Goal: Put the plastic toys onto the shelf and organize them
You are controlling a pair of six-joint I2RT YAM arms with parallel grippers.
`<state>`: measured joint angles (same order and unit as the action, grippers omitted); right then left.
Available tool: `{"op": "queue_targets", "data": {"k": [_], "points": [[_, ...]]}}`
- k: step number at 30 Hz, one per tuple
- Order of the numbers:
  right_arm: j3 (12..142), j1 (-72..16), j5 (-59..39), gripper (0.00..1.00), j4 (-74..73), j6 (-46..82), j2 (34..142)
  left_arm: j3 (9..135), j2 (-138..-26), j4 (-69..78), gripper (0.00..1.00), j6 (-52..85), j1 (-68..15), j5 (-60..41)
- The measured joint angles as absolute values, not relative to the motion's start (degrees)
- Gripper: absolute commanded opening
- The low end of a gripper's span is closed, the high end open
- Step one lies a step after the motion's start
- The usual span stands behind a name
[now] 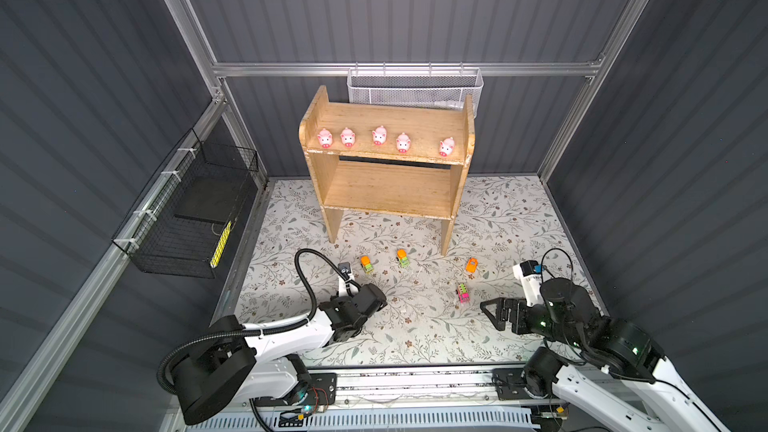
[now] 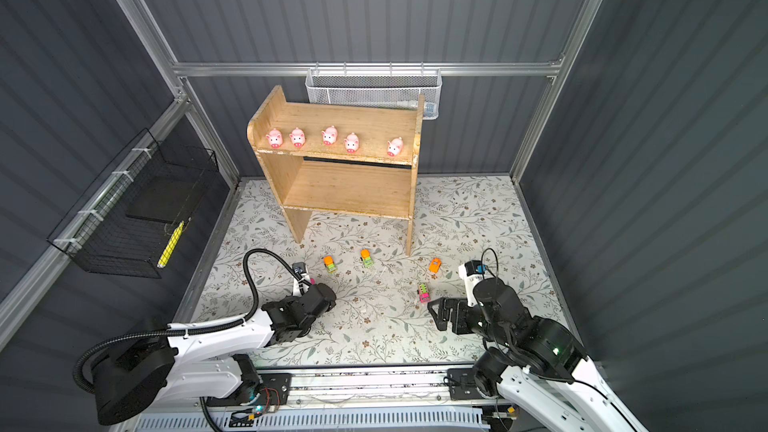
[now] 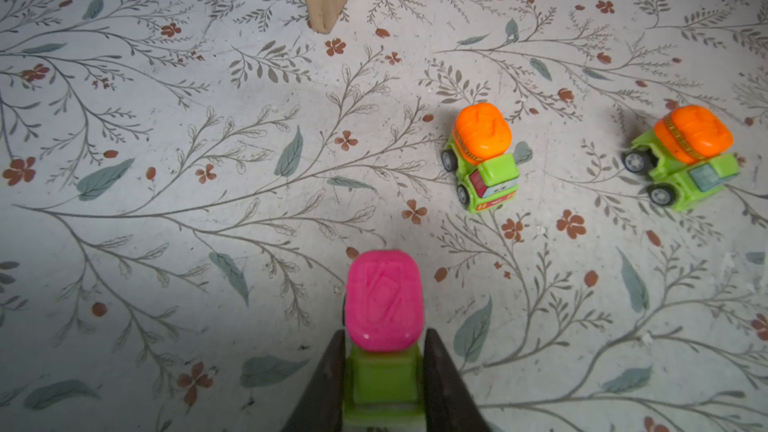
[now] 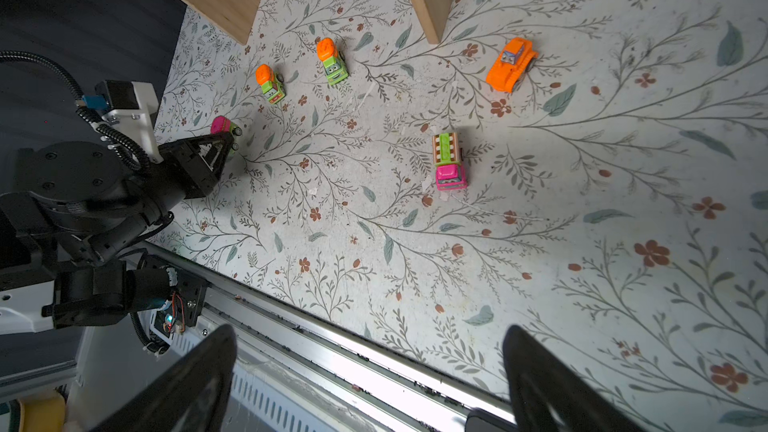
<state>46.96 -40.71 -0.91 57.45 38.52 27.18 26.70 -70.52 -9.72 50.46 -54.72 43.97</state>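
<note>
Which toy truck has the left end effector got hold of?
The lime green truck with the pink drum, pinched in the left end effector; the two orange-drum trucks nearby stand free.

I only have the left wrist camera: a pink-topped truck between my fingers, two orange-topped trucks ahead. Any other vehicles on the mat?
Observer: Two more besides your pink-topped truck: an orange car and a pink-cabbed truck, both nearer the right arm.
Operator: Where are the pigs?
Observer: All five pigs stand in a row on the shelf's top tier.
Operator: Is the right gripper busy?
Observer: No, the right gripper is open and empty, close to the pink-cabbed truck.
</note>
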Motion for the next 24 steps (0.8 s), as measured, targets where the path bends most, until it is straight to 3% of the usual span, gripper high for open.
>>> {"op": "queue_targets", "data": {"k": [6,17,24], "points": [[47.5,-40.7,-1.2,0.99,57.1,38.4,27.7,31.2,-68.2,-16.3,0.29,47.4,-54.7,44.0],[48.8,-41.4,-6.7,0.99,48.9,35.4,31.6,51.1,-67.9,-24.9,0.29,35.1,-53.6,45.2],[53.9,-42.7,-8.3,0.99,41.5,31.7,39.7,60.2,-70.3,-26.2,0.29,27.0,-49.1,44.1]]}}
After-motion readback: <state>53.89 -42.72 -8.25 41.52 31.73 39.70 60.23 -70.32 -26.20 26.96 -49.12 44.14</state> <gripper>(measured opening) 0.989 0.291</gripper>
